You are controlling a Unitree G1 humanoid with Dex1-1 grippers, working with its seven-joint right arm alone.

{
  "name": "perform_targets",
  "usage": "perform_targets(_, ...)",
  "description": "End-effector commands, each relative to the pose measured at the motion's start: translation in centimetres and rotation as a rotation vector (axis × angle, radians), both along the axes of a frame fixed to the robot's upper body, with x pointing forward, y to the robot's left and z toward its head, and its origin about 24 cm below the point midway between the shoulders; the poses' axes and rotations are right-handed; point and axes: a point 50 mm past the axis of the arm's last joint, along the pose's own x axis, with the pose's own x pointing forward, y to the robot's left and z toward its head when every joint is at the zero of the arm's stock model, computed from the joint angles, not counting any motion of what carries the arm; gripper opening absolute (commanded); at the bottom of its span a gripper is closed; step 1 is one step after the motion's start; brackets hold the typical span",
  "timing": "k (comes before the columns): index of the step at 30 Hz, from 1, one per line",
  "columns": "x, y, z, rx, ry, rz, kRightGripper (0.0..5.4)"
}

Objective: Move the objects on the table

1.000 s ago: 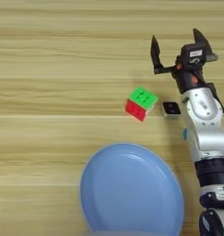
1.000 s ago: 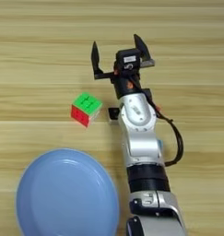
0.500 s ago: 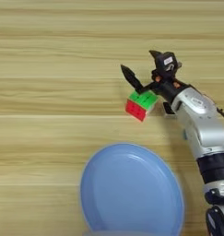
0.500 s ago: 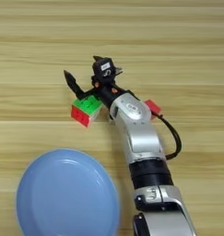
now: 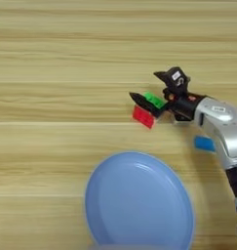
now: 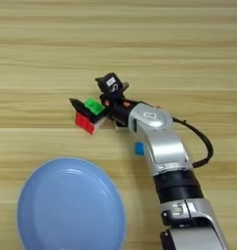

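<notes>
Seen from above: a light wooden table [image 5: 56, 58] with plank-like stripes, filling both views. Near the middle, a green-and-red puzzle cube [image 5: 148, 110], green face up and red face toward the near side — partly covered by the black fingers [image 5: 139, 99] of the pincer [image 6: 93, 97], so its full outline cannot be made out. One finger lying along the cube's left upper edge, the other raised behind it, near a small white label; fingers apart, on either side of the cube. Whether they actually press on it cannot be told, nor whether the cube rests on the table or is tipped up.

Behind the pincer, a silver forearm [image 6: 159, 136] running down to the bottom right, cut off by the right edge in the left eye view, with a black cable looping out on its right. Just beside the forearm, a small blue piece [image 5: 204, 143] flat on the table — only a corner of it visible in the right eye view, the rest hidden under the arm. A pale scrap at the wrist, too hidden to name.

Toward the near edge, a large round blue plate [image 5: 139, 205], apart from the cube, its lower rim cut off by the bottom of both views.
</notes>
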Motion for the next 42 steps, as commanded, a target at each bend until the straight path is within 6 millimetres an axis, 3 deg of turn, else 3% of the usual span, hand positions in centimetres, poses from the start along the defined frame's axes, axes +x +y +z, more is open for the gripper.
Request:
perform_targets(1, 0.6, -0.2, 1.6, -0.075, -0.067, 0.021, 5.39)
perform_targets(7, 0.7, -0.5, 0.3, -0.101, -0.024, 0.016, 5.39)
perform_targets(22, 1.2, -0.6, 0.7, -0.061, -0.049, -0.003, 3.48)
perform_targets(30, 1.2, -0.3, 4.3, 0.073, -0.159, -0.031, 3.34)
perform_targets(34, 1.5, -2.5, 5.9, 0.056, -0.200, -0.102, 3.34)
perform_targets(37, 1.6, -5.9, 7.3, -0.016, -0.228, -0.188, 3.34)
perform_targets(42, 1.1, -10.0, 9.1, -0.096, -0.248, -0.270, 3.34)
